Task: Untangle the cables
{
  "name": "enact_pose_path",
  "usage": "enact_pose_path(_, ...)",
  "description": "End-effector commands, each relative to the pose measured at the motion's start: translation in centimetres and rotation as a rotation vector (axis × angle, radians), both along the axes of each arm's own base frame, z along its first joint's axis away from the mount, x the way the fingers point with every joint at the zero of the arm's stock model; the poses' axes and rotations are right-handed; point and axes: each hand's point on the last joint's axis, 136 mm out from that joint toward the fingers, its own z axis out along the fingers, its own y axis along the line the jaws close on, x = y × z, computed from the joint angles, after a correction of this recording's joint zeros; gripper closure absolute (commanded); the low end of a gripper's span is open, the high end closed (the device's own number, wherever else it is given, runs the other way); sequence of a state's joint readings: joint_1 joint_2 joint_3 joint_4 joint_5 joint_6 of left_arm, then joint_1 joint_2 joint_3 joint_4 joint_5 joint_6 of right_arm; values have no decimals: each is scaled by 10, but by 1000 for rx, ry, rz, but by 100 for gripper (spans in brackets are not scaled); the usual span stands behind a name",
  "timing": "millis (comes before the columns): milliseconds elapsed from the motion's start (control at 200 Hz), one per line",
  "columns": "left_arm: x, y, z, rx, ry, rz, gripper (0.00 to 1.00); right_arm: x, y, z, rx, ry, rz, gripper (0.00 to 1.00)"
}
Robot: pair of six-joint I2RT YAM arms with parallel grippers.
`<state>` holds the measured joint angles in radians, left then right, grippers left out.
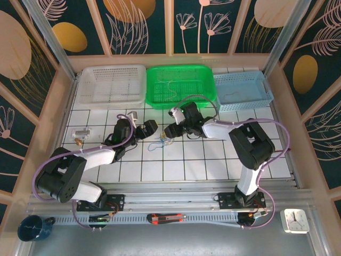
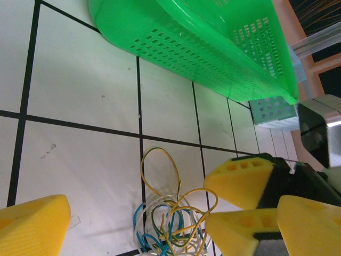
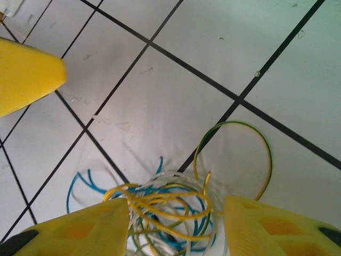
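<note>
Cables sat bunched mid-surface, slightly toward the near edge, right between the parted, empty fingers of the right tool, one yellow loop trailing toward the far edge; left tool gaped wide, empty, just beside, less close.

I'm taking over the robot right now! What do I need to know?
Left hand: open, holding nothing, beside the cables.
Right hand: open, one finger on each side of the cables, not clamped.
Cables: one tangled blue, yellow and white clump on the table between the hands.
Done: thin strands seem to lie in the green basket and the blue basket.
To do: pull the clump apart.
</note>
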<state>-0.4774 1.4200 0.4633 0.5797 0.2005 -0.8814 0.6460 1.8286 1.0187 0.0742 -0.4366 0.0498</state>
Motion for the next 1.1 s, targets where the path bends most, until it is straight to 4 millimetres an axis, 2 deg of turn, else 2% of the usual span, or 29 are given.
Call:
enact_pose_path(0,4,1,12,-30,-31,15,1,8,9,-3,-16,-18,26,51)
enact_pose_path(205,3,-2,13,-45,-29,5,1,10,15,-1,1,-11,43,57)
enact_pose_path(265,3,-2,12,-45,-29,5,1,8,15,2,6,-10,48,64)
enact_pose_path(480,2,-2,11,-44,-30,1,1,-1,10,16,25,-15,45,100)
enact_pose_path(646,2,-1,8,-34,-31,1,1,-8,5,34,55,-31,30,100)
enact_pose_path(881,-1,-1,-2,12,-23,-26,1,-17,-2,71,142,-62,-17,100)
enact_pose_path(1011,-1,-6,-3,17,-25,-58,1,-21,-4,81,194,-53,-47,100)
enact_pose_path(1096,-1,-10,-2,10,-30,-83,5,-21,-4,85,217,-47,-62,100)
